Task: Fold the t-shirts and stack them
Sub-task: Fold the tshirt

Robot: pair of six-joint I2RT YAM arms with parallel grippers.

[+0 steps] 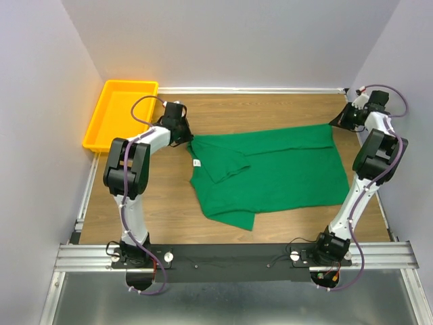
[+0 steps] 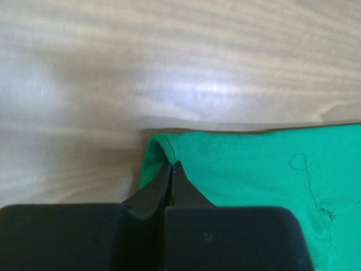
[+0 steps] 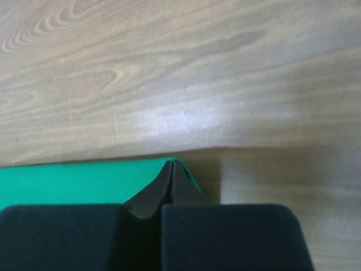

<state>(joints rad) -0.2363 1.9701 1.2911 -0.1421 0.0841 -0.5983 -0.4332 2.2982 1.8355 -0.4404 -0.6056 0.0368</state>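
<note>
A green t-shirt (image 1: 270, 172) lies spread on the wooden table, partly folded, its white neck label (image 1: 197, 162) facing up on the left. My left gripper (image 1: 187, 137) is shut on the shirt's far left corner, where a fold of green cloth (image 2: 163, 148) sits at the closed tips (image 2: 171, 165). At the far right corner my right gripper (image 1: 336, 120) is shut on the shirt's edge (image 3: 101, 180), jaws pressed together at the cloth's corner (image 3: 171, 164).
A yellow tray (image 1: 122, 112) stands at the back left, close behind the left arm. White walls close in the table at the back and on both sides. The black rail with both arm bases (image 1: 230, 261) runs along the near edge.
</note>
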